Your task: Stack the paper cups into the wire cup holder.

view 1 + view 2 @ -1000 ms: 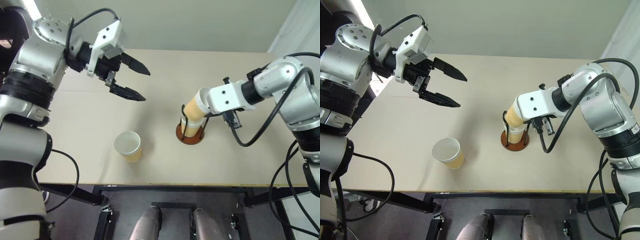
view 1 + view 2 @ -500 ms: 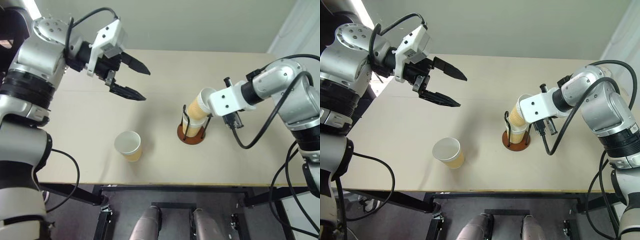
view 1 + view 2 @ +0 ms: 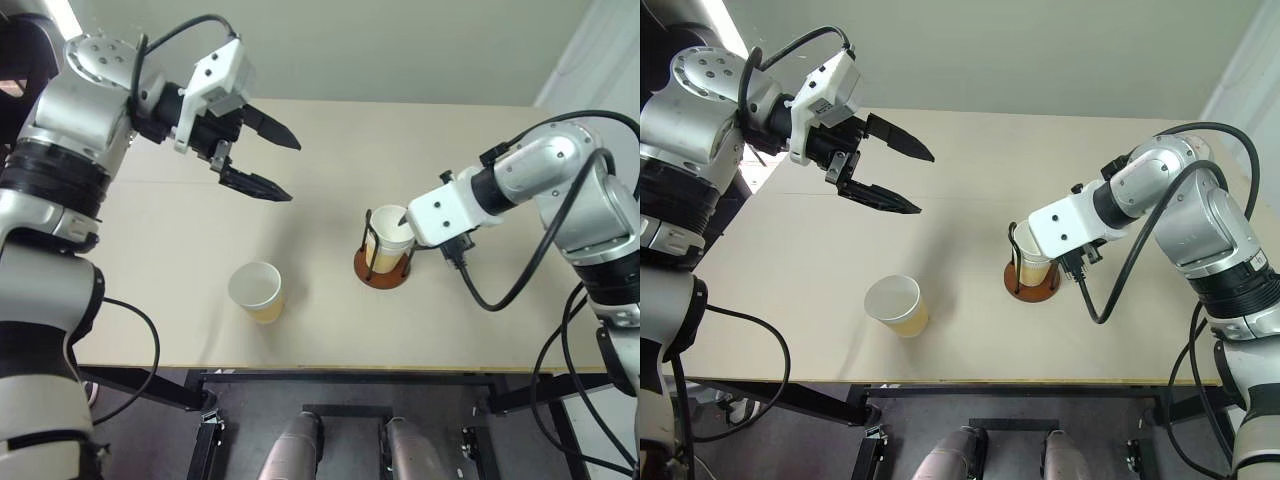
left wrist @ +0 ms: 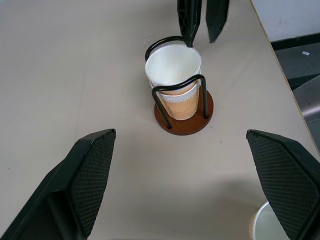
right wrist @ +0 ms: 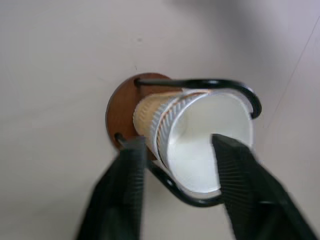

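Observation:
The wire cup holder (image 3: 381,270) stands right of the table's middle, a reddish-brown disc with black wire loops. Two paper cups (image 4: 173,65) sit upright in it, one nested inside the other. My right gripper (image 5: 176,142) hangs over their right rim with its fingers apart, one fingertip (image 5: 220,145) over the white inside and the other outside the wall. A third paper cup (image 3: 257,291) stands alone near the front edge, mouth up. My left gripper (image 3: 292,171) is open and empty, held high over the table's left half, well away from both.
The beige table (image 3: 480,320) ends close in front of the loose cup, with a dark frame and floor below. Its right edge (image 4: 272,50) runs well beyond the holder. A pale wall stands behind the table.
The top cup, held tilted by my right gripper, has dropped upright into the holder onto the cup there. The right fingers have parted from it. The left arm has not moved.

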`<state>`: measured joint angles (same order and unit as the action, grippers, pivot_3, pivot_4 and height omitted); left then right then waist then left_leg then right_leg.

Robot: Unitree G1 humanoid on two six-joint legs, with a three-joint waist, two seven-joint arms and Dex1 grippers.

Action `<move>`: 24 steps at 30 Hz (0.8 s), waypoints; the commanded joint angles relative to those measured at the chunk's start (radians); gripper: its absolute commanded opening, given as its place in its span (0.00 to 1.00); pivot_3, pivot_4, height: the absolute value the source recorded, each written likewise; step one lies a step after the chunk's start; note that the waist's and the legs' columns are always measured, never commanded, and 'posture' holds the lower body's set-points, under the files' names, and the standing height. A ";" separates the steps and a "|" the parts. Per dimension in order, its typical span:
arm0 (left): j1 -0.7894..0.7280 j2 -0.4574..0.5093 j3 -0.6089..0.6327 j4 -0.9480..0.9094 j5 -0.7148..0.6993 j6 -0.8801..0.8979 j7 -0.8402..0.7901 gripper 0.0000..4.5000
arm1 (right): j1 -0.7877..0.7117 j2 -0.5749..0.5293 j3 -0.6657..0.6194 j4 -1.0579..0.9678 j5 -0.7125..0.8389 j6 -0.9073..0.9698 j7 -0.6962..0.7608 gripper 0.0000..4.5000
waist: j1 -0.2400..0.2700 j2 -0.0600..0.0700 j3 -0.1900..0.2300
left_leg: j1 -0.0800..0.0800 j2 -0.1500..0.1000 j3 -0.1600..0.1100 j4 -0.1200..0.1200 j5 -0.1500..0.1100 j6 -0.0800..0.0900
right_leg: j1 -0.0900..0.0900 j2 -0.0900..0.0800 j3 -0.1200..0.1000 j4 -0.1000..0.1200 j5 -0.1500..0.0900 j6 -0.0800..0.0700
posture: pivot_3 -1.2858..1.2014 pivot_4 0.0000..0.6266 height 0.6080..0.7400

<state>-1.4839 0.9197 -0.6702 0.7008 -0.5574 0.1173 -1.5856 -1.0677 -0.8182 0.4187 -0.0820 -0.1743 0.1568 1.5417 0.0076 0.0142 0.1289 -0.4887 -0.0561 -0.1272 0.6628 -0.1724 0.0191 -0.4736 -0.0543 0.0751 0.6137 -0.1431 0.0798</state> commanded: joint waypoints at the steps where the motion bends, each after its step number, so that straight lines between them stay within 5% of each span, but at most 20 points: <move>1: -0.018 0.004 0.032 -0.016 -0.001 -0.004 -0.029 1.00 | -0.032 0.010 -0.020 -0.016 0.008 0.036 -0.001 0.78 | 0.000 0.000 0.000 | 0.000 0.000 -0.001 0.000 0.000 0.000 | 0.000 -0.001 0.001 0.000 0.000 0.000 | 0.52 0.24 1.00; 6: -0.014 -0.006 0.045 -0.006 0.007 0.003 -0.029 1.00 | -0.042 0.045 -0.111 -0.039 0.101 0.240 -0.041 0.84 | 0.001 0.000 0.000 | 0.000 0.000 0.000 0.000 0.000 0.000 | 0.000 0.000 0.000 0.000 0.000 0.000 | 0.52 0.24 1.00; 14: 0.005 0.043 -0.001 -0.099 0.045 -0.041 -0.029 1.00 | -0.029 0.006 -0.426 -0.264 0.460 0.848 -0.117 0.84 | 0.004 0.000 0.000 | -0.001 -0.001 0.000 -0.002 0.002 -0.004 | 0.000 0.001 -0.002 -0.001 -0.002 -0.002 | 0.52 0.24 1.00; 24: 0.001 0.050 -0.178 -0.051 0.240 -0.269 -0.029 1.00 | -0.012 -0.092 -0.581 -0.268 0.674 0.955 -0.250 0.84 | 0.007 -0.001 0.000 | 0.001 0.000 -0.003 -0.002 0.003 -0.004 | -0.003 0.000 0.002 0.006 -0.003 -0.004 | 0.52 0.24 1.00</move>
<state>-1.4613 0.9655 -0.8398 0.6395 -0.3394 -0.1184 -1.5854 -1.0831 -0.8849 -0.1256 -0.3373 0.4769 1.1202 1.3091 0.0150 0.0135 0.1284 -0.4875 -0.0575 -0.1286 0.6600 -0.1695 0.0147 -0.4766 -0.0530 0.0754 0.6206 -0.1459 0.0753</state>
